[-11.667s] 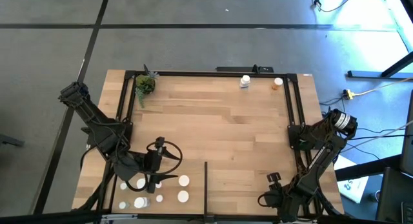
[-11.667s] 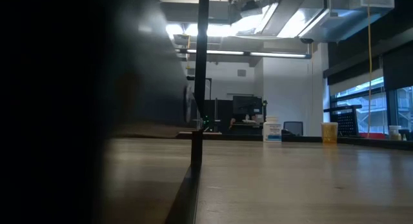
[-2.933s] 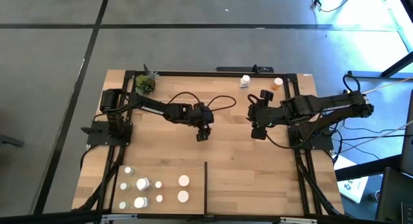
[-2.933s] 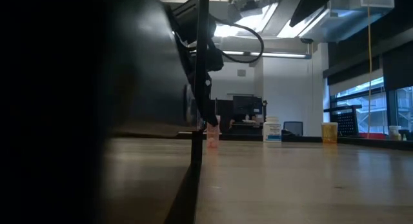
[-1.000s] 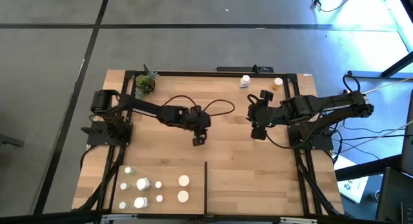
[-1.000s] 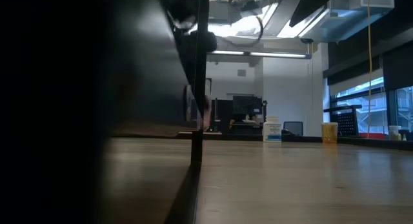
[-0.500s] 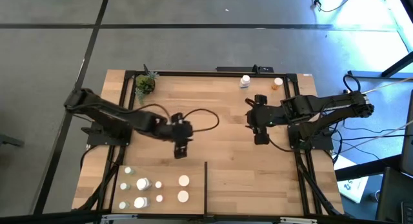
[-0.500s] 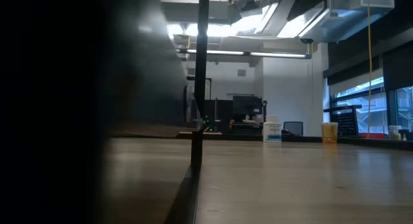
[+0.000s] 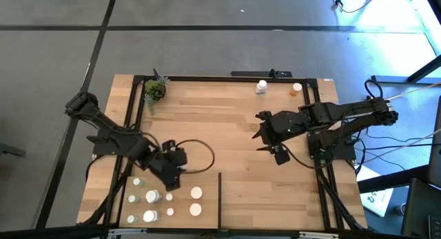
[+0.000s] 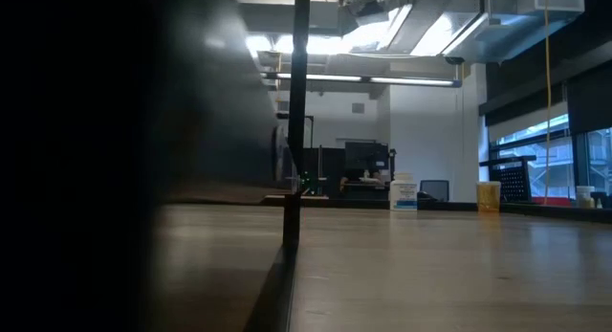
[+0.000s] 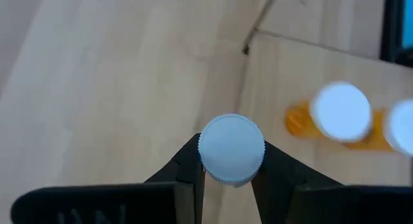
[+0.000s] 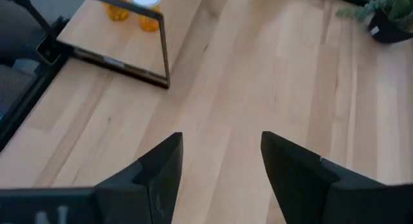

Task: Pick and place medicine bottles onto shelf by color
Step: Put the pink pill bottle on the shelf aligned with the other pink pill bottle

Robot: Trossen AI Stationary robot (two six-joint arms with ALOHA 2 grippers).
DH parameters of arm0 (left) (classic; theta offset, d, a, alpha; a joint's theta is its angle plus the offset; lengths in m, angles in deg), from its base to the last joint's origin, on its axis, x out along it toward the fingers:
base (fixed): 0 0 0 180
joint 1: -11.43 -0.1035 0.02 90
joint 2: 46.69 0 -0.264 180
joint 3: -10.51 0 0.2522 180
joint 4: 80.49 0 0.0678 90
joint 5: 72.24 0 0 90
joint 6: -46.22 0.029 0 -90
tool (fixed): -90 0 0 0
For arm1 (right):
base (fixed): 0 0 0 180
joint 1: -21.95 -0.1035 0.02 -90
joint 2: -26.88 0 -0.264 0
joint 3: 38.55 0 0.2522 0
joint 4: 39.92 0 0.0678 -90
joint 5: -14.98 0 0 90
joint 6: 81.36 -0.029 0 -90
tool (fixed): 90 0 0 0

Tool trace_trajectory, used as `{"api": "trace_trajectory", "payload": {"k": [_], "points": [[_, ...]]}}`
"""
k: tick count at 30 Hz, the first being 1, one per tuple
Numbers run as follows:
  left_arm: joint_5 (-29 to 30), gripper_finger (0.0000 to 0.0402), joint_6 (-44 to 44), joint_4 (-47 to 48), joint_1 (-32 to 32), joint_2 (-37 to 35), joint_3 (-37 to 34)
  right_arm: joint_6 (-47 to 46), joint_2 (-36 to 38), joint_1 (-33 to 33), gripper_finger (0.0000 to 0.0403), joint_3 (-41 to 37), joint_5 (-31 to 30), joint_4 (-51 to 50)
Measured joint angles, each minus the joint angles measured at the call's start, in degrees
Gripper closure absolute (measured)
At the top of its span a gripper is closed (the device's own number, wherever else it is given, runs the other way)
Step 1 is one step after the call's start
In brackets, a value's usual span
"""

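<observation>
Two grippers: left gripper [image 11: 231, 175] pinches a white-capped bottle [image 11: 231, 148] above the shelf [image 9: 234, 129]; right gripper [image 12: 221, 162] spread, empty.

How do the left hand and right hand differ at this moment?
The left hand grips a white-capped bottle; the right hand is open, holding nothing. The left is near the bottle cluster at the front left; the right is over bare wood mid-table. Both are dark and two-fingered.

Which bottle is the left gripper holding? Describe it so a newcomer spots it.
On the light-wood planked shelf, go to the near left corner, where white-capped bottles cluster. Just above them hangs the left gripper, shut on a small white-capped bottle. It alone sits between dark fingers, off the wood.
</observation>
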Motion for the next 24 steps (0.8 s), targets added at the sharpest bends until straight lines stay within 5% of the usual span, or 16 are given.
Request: {"api": "trace_trajectory", "payload": {"k": [24], "points": [[9.5, 0.0319, -26.5, 7.3, 18.5, 0.4, 0.0, 5.0, -10.5, 0.0, 0.0191, 0.0, 2.8, 15.0]]}}
